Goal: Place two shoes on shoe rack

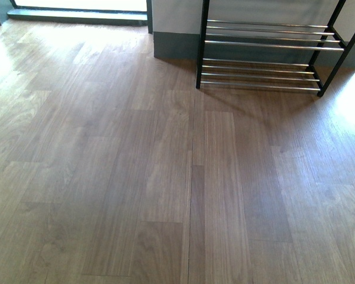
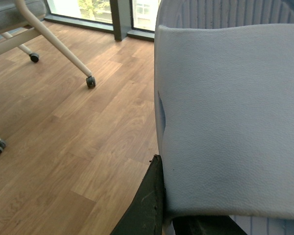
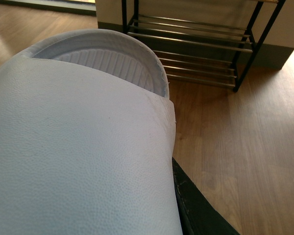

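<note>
The two shoes I see are white slippers with ribbed insoles, one in each wrist view. My left gripper (image 2: 186,218) is shut on one white slipper (image 2: 230,117), with a black finger (image 2: 149,200) pressed against its strap edge. My right gripper (image 3: 154,196) is shut on the other white slipper (image 3: 78,147), and only one dark finger (image 3: 196,210) shows beside it. The shoe rack (image 1: 266,44) stands against the far wall at the right, black-framed with chrome bars and nothing on them. It also shows ahead of the right slipper as the shoe rack (image 3: 196,46). Neither arm appears in the front view.
Wood-look floor (image 1: 165,177) stretches from me to the rack. A grey skirting and wall (image 1: 174,44) run behind the rack, with a window sill (image 1: 77,15) at the far left. White furniture legs on casters (image 2: 90,82) stand near the left slipper.
</note>
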